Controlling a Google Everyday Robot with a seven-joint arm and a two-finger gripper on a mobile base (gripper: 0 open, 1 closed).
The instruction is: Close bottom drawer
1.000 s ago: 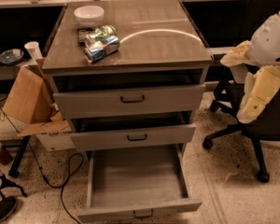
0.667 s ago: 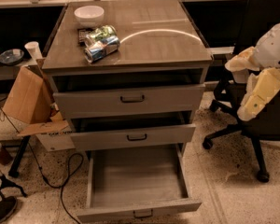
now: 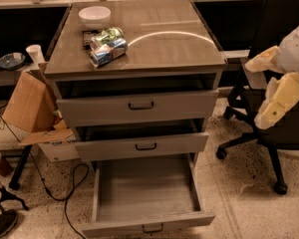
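Note:
The bottom drawer [image 3: 145,193] of the grey wood-grain cabinet is pulled far out. Its long tray is empty, and its narrow front panel with a small dark handle [image 3: 152,228] sits at the bottom edge of the view. My gripper [image 3: 256,94] hangs in the air to the right of the cabinet, at about the height of the top drawer [image 3: 139,106] and in front of a black office chair [image 3: 284,29]. Its cream fingers [image 3: 281,101] are spread apart and hold nothing. It is well clear of the bottom drawer.
The top and middle drawers [image 3: 144,146] stand slightly out. On the cabinet top [image 3: 179,44] are a white bowl [image 3: 94,16] and some drink cans [image 3: 105,46]. A cardboard box [image 3: 27,103] and cables lie at the left, and the chair's wheeled base [image 3: 249,143] at the right.
My gripper has drifted slightly to the right. The drawers have not moved.

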